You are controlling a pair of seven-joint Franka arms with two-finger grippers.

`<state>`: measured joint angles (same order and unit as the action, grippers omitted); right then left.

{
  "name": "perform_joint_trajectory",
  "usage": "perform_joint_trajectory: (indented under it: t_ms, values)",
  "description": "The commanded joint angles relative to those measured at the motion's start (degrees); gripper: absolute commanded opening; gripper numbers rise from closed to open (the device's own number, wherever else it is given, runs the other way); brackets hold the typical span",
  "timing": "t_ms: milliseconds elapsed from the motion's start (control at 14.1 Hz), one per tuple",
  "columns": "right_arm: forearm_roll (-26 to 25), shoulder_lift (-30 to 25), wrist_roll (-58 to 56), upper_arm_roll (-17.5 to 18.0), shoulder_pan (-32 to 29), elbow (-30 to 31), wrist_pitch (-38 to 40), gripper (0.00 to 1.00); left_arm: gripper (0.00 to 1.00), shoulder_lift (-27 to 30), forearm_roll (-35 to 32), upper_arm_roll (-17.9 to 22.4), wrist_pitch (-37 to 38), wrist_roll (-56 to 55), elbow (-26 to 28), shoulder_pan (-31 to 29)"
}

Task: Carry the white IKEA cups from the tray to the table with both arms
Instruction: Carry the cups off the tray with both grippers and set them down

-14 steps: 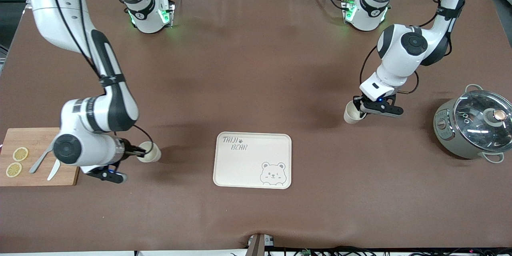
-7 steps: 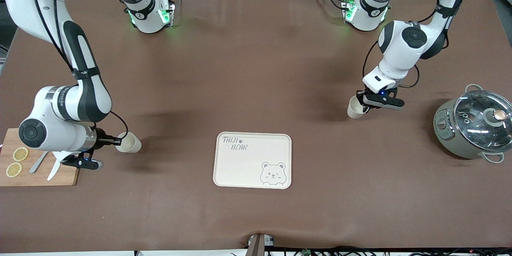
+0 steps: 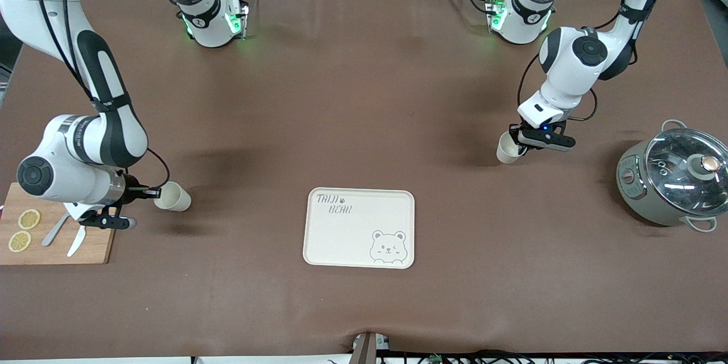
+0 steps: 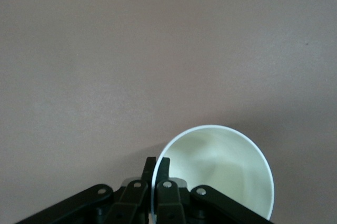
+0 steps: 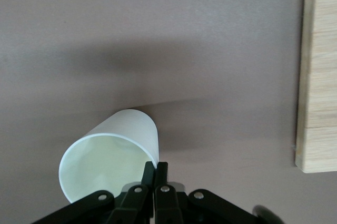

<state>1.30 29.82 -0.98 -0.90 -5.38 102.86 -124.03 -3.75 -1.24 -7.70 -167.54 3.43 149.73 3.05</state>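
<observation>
Front view: the right gripper (image 3: 152, 190) is pinching the rim of one white IKEA cup (image 3: 172, 197), holding it over bare table (image 3: 352, 96) just beside the wooden cutting board (image 3: 54, 227), toward the right arm's end. That cup is lying tilted well off vertical, long axis close to horizontal, base pointing toward the bear tray (image 3: 359, 227), mouth toward the gripper. The left gripper (image 3: 518, 145) is pinching the rim of the second white IKEA cup (image 3: 507, 149) over bare table between the tray and the lidded pot (image 3: 671, 179). This one is leaning only partly, base down and angled toward the right arm's end of the table. Both cups are well apart from the tray.

Right wrist view: fingers (image 5: 156, 174) are pressing together on the cup (image 5: 108, 155) wall, one inside, one outside; board edge (image 5: 318, 71) is showing alongside.

Left wrist view: same grip, fingers (image 4: 156, 174) clamping the rim of the cup (image 4: 221, 174), open mouth facing the camera.

Lemon slices (image 3: 24, 230) and cutlery (image 3: 65, 230) are sitting on the board.
</observation>
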Motion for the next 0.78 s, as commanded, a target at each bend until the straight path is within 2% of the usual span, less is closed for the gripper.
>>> perform_joint_trajectory:
  t_ms: [0, 71, 142, 213, 356, 711]
  values:
    - [-0.86, -1.69, -0.69, 1.08, -1.39, 2.26, -0.43, 0.00, 0.00, 2.09, 0.36, -1.01, -0.69, 1.14, 2.06, -0.94]
    - [-0.78, -1.69, -0.25, 1.08, -1.21, 1.82, 0.01, 0.11, 0.00, 1.91, 0.36, -1.01, -0.69, 1.14, 2.06, -1.03]
    - [-0.69, -1.69, 0.02, 1.08, -1.12, 1.73, 0.02, 0.71, 0.00, 1.47, 0.36, -1.01, -0.60, 1.06, 2.06, -1.46]
    - [-0.51, -1.69, 0.02, 1.25, -1.30, 1.64, 0.02, 1.00, 0.00, 0.95, 0.36, -1.01, -0.60, 1.14, 2.06, -1.55]
    - [-0.51, -1.95, -0.16, 1.43, -1.39, 0.07, 1.76, 1.00, 0.00, 0.24, 0.45, -1.01, -0.60, 1.06, 2.06, -1.55]
    - [0.46, -1.69, -0.59, 2.13, -0.86, -14.41, 15.38, 1.00, 0.00, -2.22, 0.45, -1.01, -0.51, 1.06, 2.06, -1.82]
